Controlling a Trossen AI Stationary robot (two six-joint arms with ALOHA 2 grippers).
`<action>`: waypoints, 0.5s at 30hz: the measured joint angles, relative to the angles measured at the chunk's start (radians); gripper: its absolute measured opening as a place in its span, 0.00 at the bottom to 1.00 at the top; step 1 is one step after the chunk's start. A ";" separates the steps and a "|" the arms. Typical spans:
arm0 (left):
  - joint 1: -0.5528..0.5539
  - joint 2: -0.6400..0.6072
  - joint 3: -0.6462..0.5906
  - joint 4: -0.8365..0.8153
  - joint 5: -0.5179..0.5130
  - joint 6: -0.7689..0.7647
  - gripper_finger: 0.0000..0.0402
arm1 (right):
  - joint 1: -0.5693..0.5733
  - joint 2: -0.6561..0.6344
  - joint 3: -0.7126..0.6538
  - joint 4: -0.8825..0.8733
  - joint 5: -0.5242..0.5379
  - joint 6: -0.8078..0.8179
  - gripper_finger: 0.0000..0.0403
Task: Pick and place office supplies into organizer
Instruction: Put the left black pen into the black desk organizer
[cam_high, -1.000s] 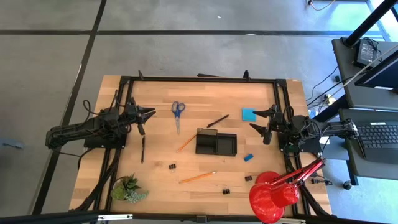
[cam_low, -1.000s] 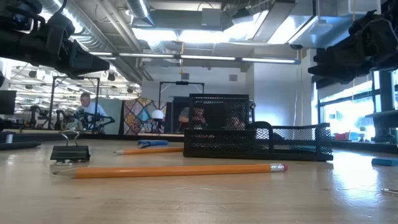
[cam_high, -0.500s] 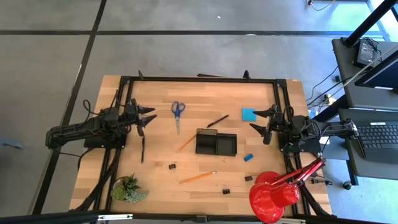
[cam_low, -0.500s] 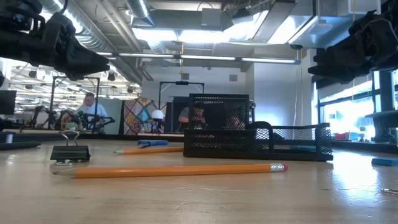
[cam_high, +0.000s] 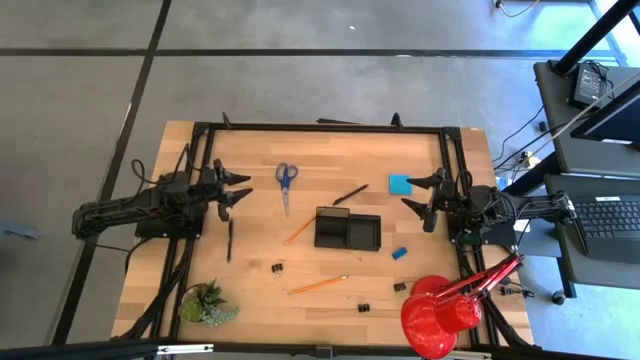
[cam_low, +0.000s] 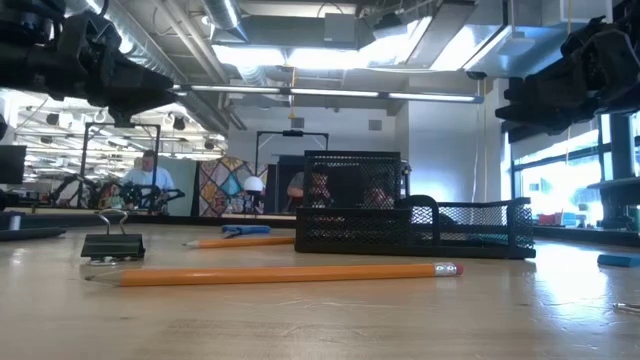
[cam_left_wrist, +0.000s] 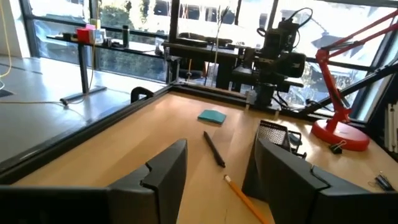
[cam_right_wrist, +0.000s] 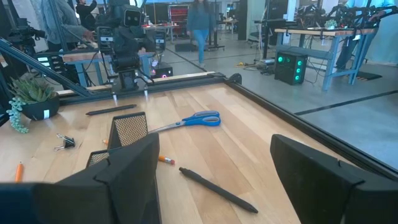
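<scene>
The black mesh organizer (cam_high: 348, 230) stands mid-table, with blue-handled scissors (cam_high: 286, 180), a black pen (cam_high: 350, 194), a blue note pad (cam_high: 400, 184), orange pencils (cam_high: 300, 230) (cam_high: 318, 285), a blue eraser (cam_high: 399, 253) and binder clips (cam_high: 278, 268) lying loose around it. A second black pen (cam_high: 229, 240) lies near the left side. My left gripper (cam_high: 240, 187) hovers open above the table's left side, left of the scissors. My right gripper (cam_high: 420, 193) hovers open at the right, just near of the note pad. Neither has anything between its fingers (cam_left_wrist: 168, 174) (cam_right_wrist: 134, 168).
A red desk lamp (cam_high: 440, 310) stands at the near right corner and a small green plant (cam_high: 207, 303) at the near left. A black frame (cam_high: 320, 127) rims the table. People show in the room beyond. Bare wood lies between the items.
My left gripper has turned about its wrist and risen slightly above the table's left side, its fingers now spread level. My right arm has kept still and nothing on the table has moved.
</scene>
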 joint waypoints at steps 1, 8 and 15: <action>0.000 0.016 0.010 -0.002 -0.010 0.000 0.46 | 0.000 0.000 0.000 0.000 0.000 0.000 0.77; 0.000 0.233 0.073 -0.018 -0.110 -0.027 0.46 | 0.000 0.000 0.000 0.000 0.000 0.000 0.77; 0.000 0.500 0.258 -0.254 -0.218 -0.119 0.46 | 0.000 0.000 0.000 0.000 0.000 0.000 0.77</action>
